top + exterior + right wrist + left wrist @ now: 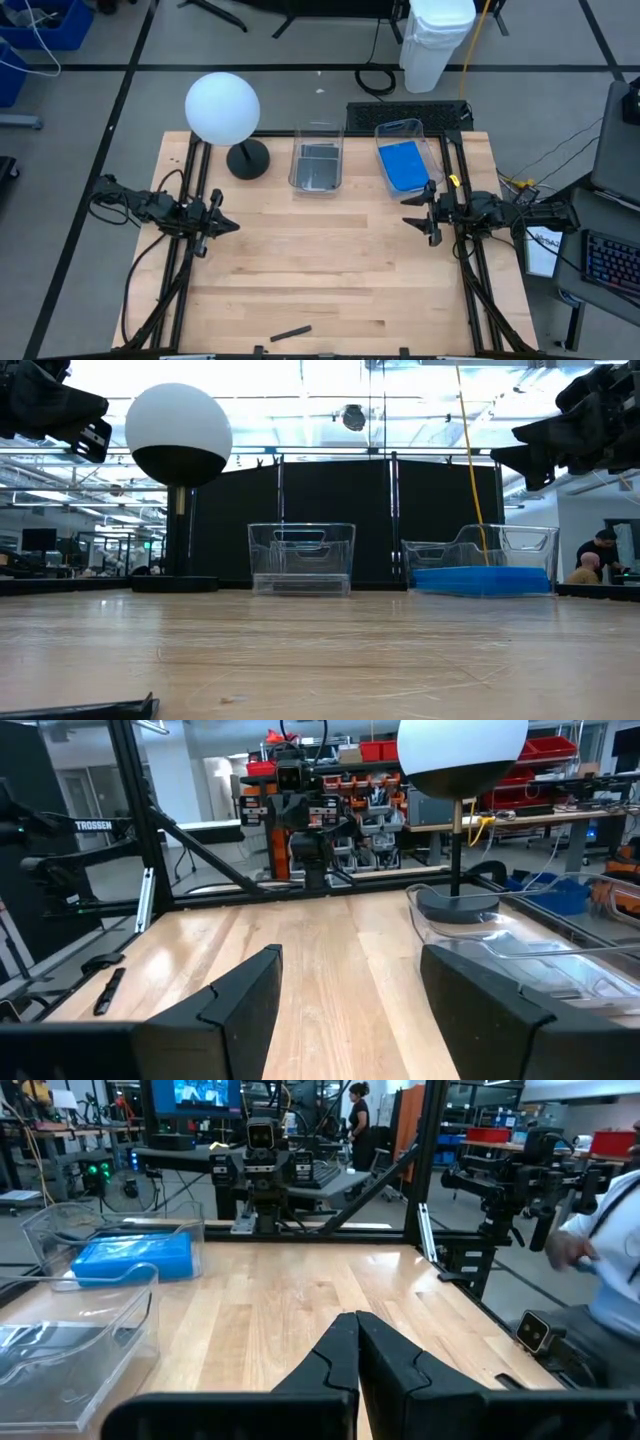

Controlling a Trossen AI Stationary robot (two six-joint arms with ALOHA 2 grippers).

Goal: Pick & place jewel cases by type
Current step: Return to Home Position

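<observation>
Several blue cases [403, 165] near right hand [411, 212]; black cases [318, 168] beyond left hand [233, 226].

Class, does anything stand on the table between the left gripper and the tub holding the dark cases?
Nothing visible does: bare table runs from the left gripper to the tub of dark cases; the lamp stands aside.

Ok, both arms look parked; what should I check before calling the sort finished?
1. Blue jewel cases in right tub: ok.
2. Dark jewel cases in left tub: ok; count cannot tell.
3. No case loose on table: ok.
4. Left end effector shut, empty, at left edge: ok.
5. Right end effector open, empty, at right edge: ok.
6. Dark stick at front edge, away from arms: ok.
</observation>
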